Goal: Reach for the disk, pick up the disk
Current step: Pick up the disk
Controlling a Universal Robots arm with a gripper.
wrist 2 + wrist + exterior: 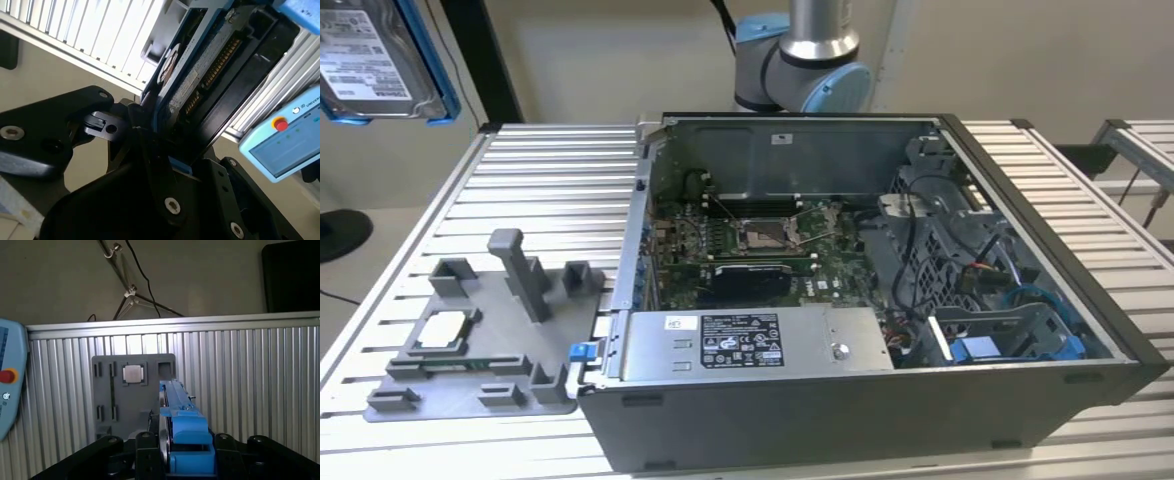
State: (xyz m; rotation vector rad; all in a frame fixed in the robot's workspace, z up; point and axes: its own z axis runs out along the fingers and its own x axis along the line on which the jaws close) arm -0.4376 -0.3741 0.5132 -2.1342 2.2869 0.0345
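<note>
**Disk up in the claw, clear of the desk**

The claw [182, 455] is pinching the disk [185, 422]. In the first wrist view the black fingers [145, 445] sit on either side of the drive, which is seen edge-on with its blue frame facing the camera. The grip looks to be across the two broad faces, probably so the blue rails along the edges stay free.

In the exterior view the disk [380, 60] hangs at the upper left of the frame, high above the ribbed desk [547, 170] and touching nothing on it. Judged from that, the pick-up is done.

The second wrist view shows the drive's underside close up, with the circuit board and connector row [215, 70] between the black claw parts.

Below the held disk lies the grey fixture [132, 390], with the small white-topped chip [133, 374] seated in its pocket. In the exterior view the same fixture [467, 330] sits at the frame's lower left, beside the open computer case [881, 420].

Labels:
- The disk face carries a white printed label with barcodes.
- The power supply [747, 345] along the near side of the case has a black-and-white sticker.
- I'm not reading off the print on either.

A light-blue teach pendant [285, 140] with a red stop button sits off the desk edge — not part of the task.
</note>
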